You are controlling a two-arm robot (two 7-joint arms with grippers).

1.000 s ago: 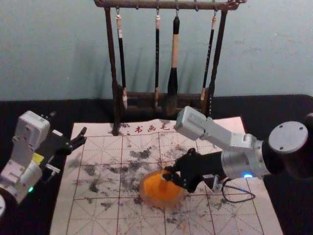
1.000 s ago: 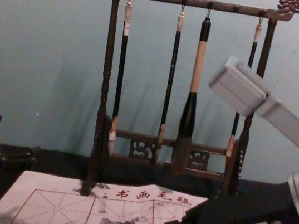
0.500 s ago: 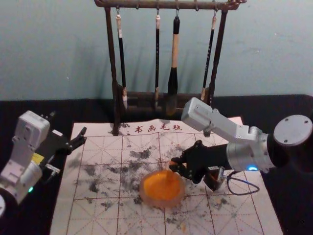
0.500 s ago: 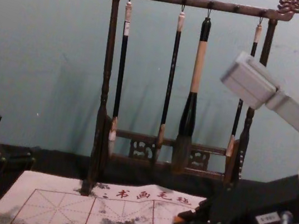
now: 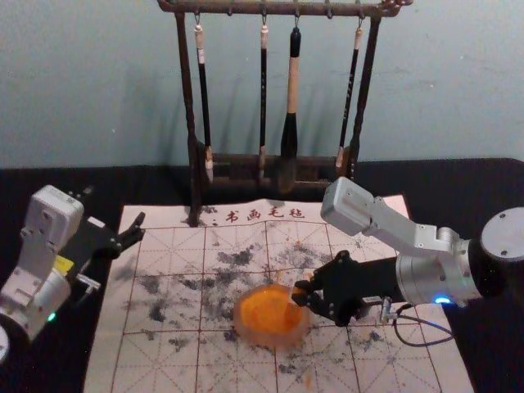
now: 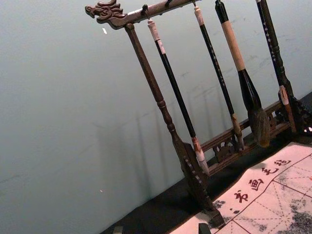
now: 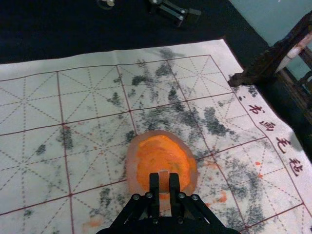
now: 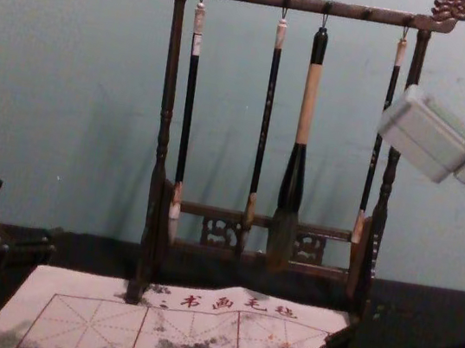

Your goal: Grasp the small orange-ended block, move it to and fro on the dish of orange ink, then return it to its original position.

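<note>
The black right gripper [image 5: 300,293], almost closed, pinches the small orange-ended block [image 7: 164,182] by the right edge of the round orange-ink dish [image 5: 241,328]. The black left gripper [image 5: 115,210], wide open, is left of the dish.

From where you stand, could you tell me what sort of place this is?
Probably a Chinese calligraphy or painting practice table: brushes hang from a carved wooden rack, a gridded, ink-stained mat lies below, and a dish holds orange ink.
</note>
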